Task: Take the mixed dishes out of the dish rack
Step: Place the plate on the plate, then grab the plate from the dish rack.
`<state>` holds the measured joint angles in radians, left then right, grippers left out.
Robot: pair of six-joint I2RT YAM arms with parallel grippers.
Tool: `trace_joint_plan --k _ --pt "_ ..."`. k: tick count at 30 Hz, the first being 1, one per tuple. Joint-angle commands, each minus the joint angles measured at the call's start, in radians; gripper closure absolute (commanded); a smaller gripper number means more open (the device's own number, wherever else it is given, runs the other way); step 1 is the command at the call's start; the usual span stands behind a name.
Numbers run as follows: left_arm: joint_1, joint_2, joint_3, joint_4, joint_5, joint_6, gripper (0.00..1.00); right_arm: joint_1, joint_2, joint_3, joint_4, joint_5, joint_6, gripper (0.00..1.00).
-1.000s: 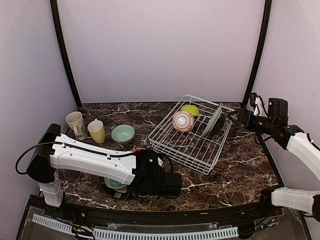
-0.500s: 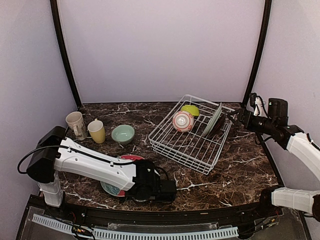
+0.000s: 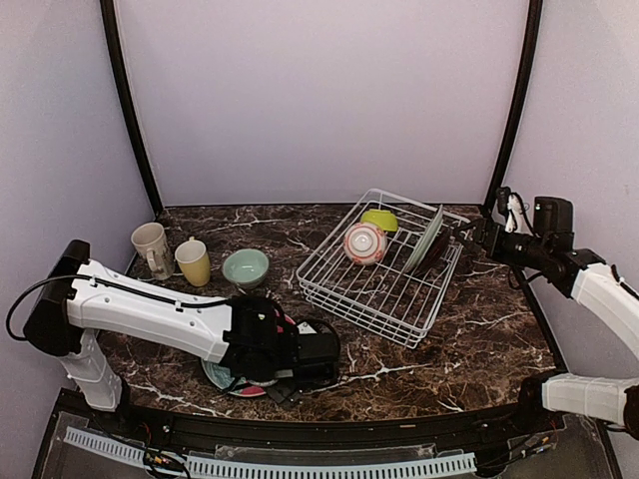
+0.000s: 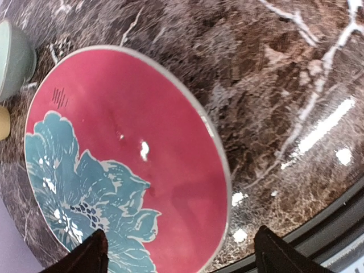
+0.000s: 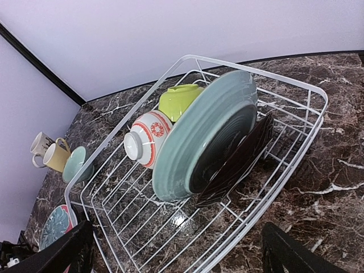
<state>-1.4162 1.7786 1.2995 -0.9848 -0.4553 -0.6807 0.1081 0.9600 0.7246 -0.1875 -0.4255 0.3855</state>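
L gripper (image 4: 185, 256) is low over the red floral plate (image 4: 131, 165). The fingers are spread wide at either edge of the wrist view with nothing between them. The plate lies flat on the table (image 3: 479, 339), front-left, so that one's out of the rack.

Also out, on the left side: beige mug (image 3: 152, 247), yellow mug (image 3: 194, 262) and mint bowl (image 3: 246, 267), in a row.

What's left sits in the dish rack (image 3: 374, 284), right of centre:
- pink-striped bowl (image 5: 145, 139), on its side
- lime bowl (image 5: 179, 98), behind it
- pale-green plate (image 5: 193, 142), on edge and leaning
- black plate (image 5: 239, 162), propped against it on the side nearer my R arm

R gripper (image 3: 469, 232) hovers just beside the rack's far-right corner, fingers fully apart and empty. The wrist cam looks straight into the rack.

Here's what matters for the next pick. Both plates stand on edge, and from above their line runs roughly near-to-far with a slight slant. Their top rims are up and they lie directly left of the R fingers. The black one is closest, with the green one behind it and the bowls further left.

The L arm is well apart, across the table at the front. So I reckon this is the R arm's job, no contest.

My read is to come in over the top rim of the black plate, with the fingers turned so one lands on each face. The gap between the black and green plates looks tight, so I could nudge the green one. I can't tell from here if they're touching all along.
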Motion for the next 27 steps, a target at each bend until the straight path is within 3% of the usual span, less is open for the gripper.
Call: trace_joint_plan --k 1,6,14,27 --pt "0.008 -0.11 -0.037 0.135 0.095 0.117 0.03 -0.002 0.02 0.032 -0.011 0.008 -0.023 0.01" --pt "0.052 -0.192 -0.055 0.272 0.197 0.23 0.01 -0.003 0.042 0.053 -0.031 0.014 -0.04 0.01" --pt "0.254 -0.294 -0.058 0.57 0.44 0.347 0.03 -0.002 0.035 0.068 -0.065 0.068 -0.068 0.01" --pt "0.398 0.06 0.346 0.782 0.634 0.413 0.07 -0.002 0.013 0.115 -0.142 0.191 -0.065 0.01"
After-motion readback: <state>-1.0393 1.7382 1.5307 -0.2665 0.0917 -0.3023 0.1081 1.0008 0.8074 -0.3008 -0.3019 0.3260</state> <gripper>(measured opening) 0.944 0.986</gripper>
